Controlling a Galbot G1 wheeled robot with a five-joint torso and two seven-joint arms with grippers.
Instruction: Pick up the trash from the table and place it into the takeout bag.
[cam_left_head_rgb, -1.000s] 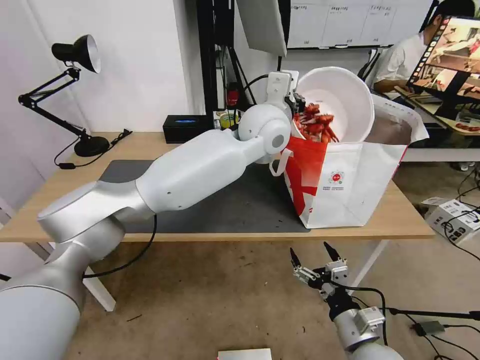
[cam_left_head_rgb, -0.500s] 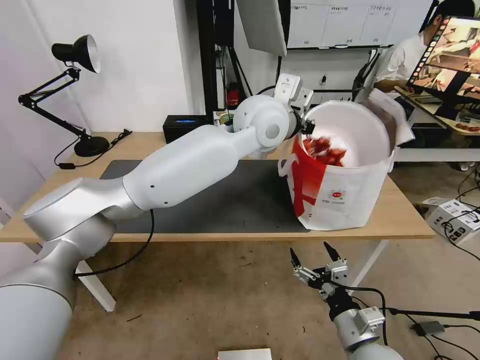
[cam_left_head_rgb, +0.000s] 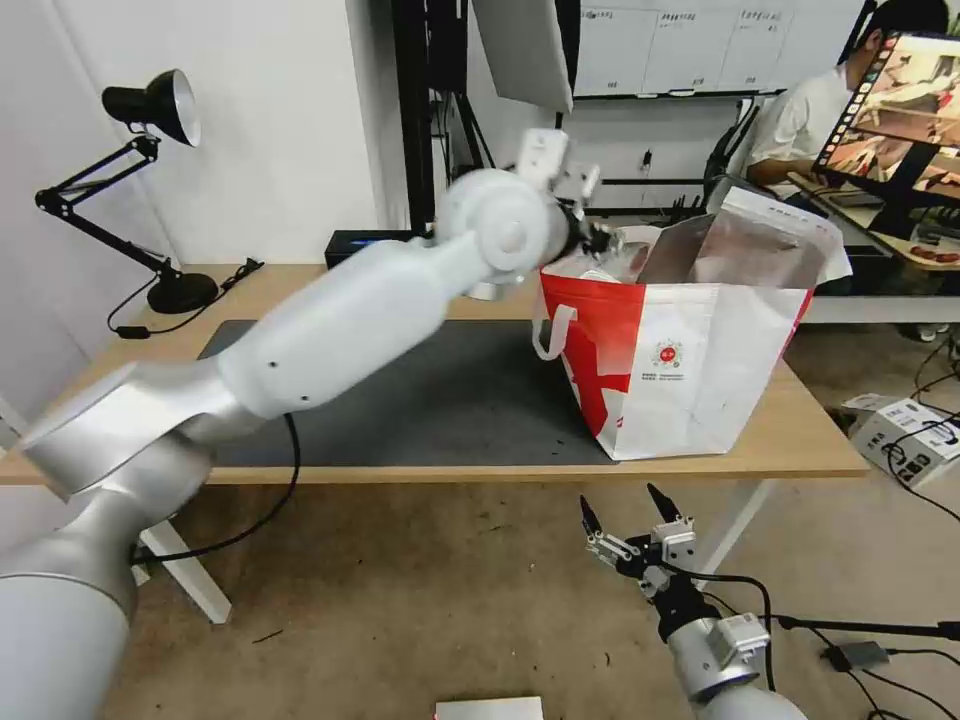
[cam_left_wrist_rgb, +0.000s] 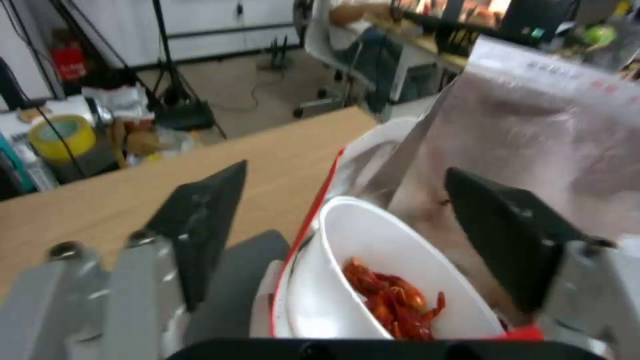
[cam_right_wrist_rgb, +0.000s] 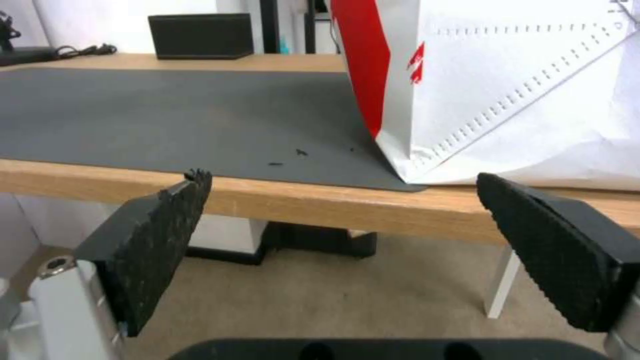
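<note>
Light-wood table bears grey mat, takeout bag; both jaws spread.

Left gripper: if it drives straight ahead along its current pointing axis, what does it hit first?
Most likely the white bowl of red shell scraps, tilted inside the takeout bag. The left gripper is open, with the bowl between its fingers in the wrist view. Depth is unclear.
</note>
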